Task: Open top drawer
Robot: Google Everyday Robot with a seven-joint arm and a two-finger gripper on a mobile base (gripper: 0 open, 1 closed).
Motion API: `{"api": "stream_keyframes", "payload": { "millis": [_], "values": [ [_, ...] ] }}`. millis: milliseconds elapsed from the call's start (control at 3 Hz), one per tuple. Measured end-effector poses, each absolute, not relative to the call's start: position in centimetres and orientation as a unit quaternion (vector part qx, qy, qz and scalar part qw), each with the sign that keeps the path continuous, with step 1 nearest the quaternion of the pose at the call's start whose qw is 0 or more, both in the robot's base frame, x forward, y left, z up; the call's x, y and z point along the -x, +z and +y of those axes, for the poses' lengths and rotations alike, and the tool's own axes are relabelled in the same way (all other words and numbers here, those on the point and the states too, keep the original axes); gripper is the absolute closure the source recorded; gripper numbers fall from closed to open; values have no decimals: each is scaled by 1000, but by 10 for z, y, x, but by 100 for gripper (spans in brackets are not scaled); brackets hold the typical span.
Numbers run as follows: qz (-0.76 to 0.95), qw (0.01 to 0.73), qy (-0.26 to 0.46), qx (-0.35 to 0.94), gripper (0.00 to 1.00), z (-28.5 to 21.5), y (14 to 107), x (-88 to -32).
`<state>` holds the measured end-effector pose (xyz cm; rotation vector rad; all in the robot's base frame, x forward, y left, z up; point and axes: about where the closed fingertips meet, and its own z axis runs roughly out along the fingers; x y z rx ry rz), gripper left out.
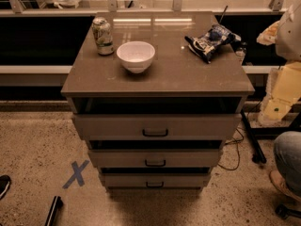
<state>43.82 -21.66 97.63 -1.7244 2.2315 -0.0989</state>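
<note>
A three-drawer cabinet stands on a speckled floor, its top drawer (pixel 197 125) sitting directly under the glossy brown surface (pixel 188 79). It is the widest of the three fronts, with a small dark loop handle (pixel 155 133) at its centre. A dark gap runs between the drawer's upper edge and the surface above it; how far the drawer stands out cannot be told from this angle. The robot's right hand appears at the right edge of the frame, its fingers wide apart; its height relative to the brown surface cannot be told.

On the surface, a drink can (pixel 102 36) stands upright at the back left, a white bowl (pixel 135 55) sits just beside it toward the front, and a crumpled blue chip bag (pixel 210 41) lies well apart at the back right. The middle drawer (pixel 188 158) and bottom drawer (pixel 183 180) sit below, each with a matching handle. A blue tape cross (pixel 75 174) marks the floor to the cabinet's left, and a knee in jeans (pixel 288 157) shows at the right edge.
</note>
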Motion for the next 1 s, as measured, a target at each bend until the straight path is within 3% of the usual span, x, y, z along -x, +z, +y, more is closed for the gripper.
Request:
{"api": "stream_keyframes", "payload": {
  "millis": [1000],
  "values": [
    [742, 190, -83, 638, 0, -214, 925, -429]
  ]
}}
